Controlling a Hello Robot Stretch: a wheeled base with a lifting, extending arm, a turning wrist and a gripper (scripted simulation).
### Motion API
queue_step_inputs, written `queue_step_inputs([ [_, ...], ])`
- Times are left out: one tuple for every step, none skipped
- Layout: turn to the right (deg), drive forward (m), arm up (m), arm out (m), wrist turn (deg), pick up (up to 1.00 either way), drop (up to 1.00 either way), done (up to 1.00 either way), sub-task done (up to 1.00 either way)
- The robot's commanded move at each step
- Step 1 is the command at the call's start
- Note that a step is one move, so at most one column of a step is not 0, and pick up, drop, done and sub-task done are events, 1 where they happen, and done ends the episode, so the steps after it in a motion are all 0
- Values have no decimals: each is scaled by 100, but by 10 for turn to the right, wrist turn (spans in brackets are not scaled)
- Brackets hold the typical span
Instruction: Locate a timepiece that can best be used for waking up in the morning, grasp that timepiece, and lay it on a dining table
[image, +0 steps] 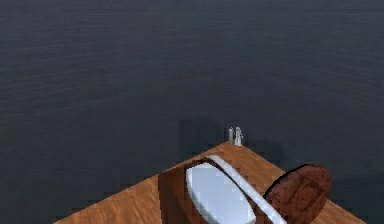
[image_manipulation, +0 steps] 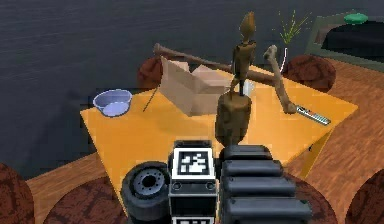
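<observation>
The dining table (image_manipulation: 120, 140) has an orange-brown wooden top and spans the middle of the arm side view. The arm's dark bar rises from the bottom edge of that view, with a white marked square (image_manipulation: 192, 165) on it. Left of the square is a dark round wheel-like part low over the table's near edge. I cannot make out the gripper, so I cannot tell whether it holds anything. A wooden floor corner (image: 130, 200) lies at the bottom of the forward view.
On the table stand a blue bowl (image_manipulation: 112, 101), an open cardboard box (image_manipulation: 195, 88), a wooden figure on a stump (image_manipulation: 238, 85), a long branch (image_manipulation: 215, 62) and a remote control. Brown chairs (image_manipulation: 312, 72) ring it. A white oblong thing (image: 215, 190), a chair back (image: 300, 192) and two small shakers (image: 234, 135) show ahead.
</observation>
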Motion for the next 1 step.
queue_step_inputs([
  [0, 0, 0, 48, 0, 0, 0, 0, 0],
])
